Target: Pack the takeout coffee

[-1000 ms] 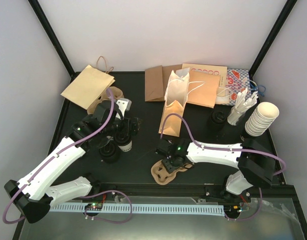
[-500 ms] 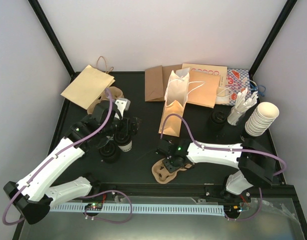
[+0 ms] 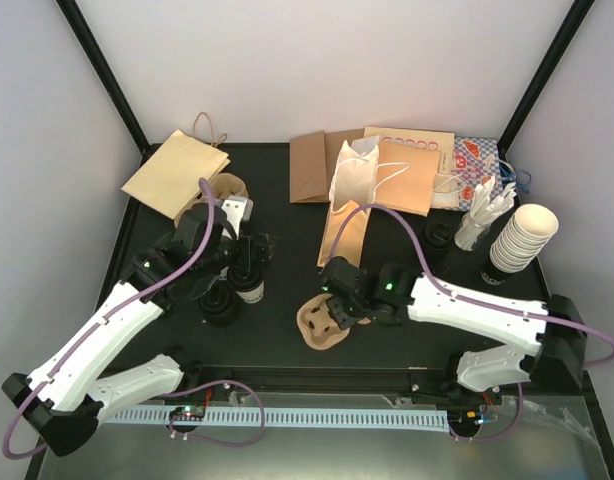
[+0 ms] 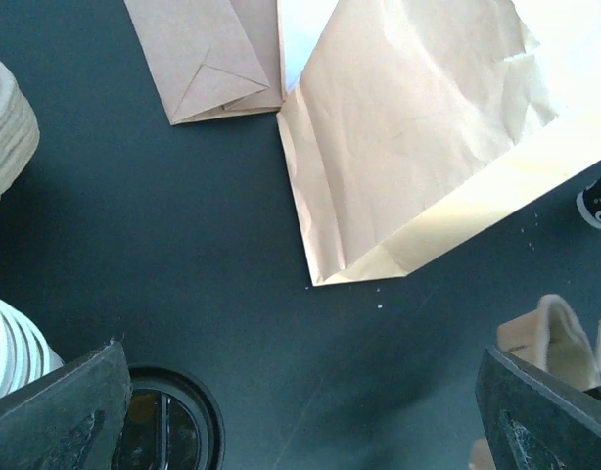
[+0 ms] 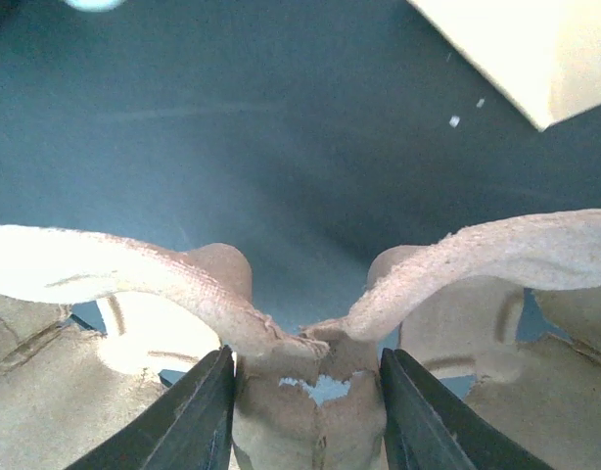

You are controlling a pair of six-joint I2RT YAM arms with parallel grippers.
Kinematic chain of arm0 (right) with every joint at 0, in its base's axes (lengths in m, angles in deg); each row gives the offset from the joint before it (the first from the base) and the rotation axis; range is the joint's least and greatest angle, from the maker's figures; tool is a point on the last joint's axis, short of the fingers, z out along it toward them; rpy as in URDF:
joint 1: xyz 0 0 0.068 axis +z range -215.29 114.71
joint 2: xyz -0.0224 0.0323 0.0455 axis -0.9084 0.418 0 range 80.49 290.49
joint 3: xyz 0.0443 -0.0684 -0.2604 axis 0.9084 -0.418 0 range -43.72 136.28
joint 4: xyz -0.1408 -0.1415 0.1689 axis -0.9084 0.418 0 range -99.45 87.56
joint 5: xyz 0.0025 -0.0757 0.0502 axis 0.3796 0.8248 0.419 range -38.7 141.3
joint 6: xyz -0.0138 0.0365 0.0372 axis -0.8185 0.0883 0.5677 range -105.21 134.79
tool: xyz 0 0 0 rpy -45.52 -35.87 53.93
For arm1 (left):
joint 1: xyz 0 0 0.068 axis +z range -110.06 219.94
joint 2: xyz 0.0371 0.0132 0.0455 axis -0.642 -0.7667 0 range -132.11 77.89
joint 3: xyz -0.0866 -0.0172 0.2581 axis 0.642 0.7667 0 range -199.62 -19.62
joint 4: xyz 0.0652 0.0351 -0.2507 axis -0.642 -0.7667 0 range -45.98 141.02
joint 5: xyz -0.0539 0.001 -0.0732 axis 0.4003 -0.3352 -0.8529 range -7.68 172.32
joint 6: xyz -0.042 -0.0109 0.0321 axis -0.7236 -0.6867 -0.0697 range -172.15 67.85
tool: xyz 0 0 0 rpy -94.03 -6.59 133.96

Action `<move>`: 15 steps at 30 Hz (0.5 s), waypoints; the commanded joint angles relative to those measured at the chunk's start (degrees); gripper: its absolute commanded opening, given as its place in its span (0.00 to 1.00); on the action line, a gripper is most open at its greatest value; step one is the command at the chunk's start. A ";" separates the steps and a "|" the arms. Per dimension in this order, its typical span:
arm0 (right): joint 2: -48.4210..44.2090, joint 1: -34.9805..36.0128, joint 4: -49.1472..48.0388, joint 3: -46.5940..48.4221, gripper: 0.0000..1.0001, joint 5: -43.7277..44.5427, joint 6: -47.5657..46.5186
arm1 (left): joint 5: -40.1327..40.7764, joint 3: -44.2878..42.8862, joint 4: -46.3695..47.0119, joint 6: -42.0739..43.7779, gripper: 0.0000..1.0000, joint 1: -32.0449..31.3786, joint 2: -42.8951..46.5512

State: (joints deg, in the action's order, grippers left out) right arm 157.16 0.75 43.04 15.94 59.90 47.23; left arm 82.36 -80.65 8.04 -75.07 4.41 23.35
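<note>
TOP — left gripper [image 3: 255, 250] jaws spread wide, coffee cup [image 3: 250, 290] at its 6 o'clock, second coffee cup [image 3: 219, 306] at 7; right gripper [image 3: 339, 312] pinching pulp carrier [image 3: 317, 335] | LEFT WRIST — fingers [image 4: 61, 411] wide apart, black lid [image 4: 168, 431] at 7 o'clock, paper bag [image 4: 408, 147] at 1 | RIGHT WRIST — fingers [image 5: 198, 411] clamp the carrier's centre ridge

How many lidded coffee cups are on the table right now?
2. One lidded cup stands left of centre; the second lidded cup is just right of it, white wall showing. The left arm overhead could hide others.
</note>
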 commanded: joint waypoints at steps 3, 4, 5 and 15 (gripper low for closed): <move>-5.62 0.33 6.58 7.04 0.42 6.79 -0.06 | 0.93 0.54 3.05 -2.78 0.99 0.91 2.58; -6.26 0.32 7.50 7.98 0.42 7.91 -0.10 | 0.10 0.63 3.90 -3.05 0.99 0.90 2.60; -6.93 0.32 8.45 8.94 0.42 8.99 -0.19 | -1.18 0.92 5.28 -3.07 0.99 0.93 2.60; -12.08 -1.98 16.76 17.12 0.41 21.55 -0.96 | -7.56 -6.06 15.31 -9.51 0.99 -0.66 -5.27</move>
State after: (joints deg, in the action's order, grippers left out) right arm 147.19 0.12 55.26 29.40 74.15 46.82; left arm 76.41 -81.18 17.17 -81.06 4.81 21.78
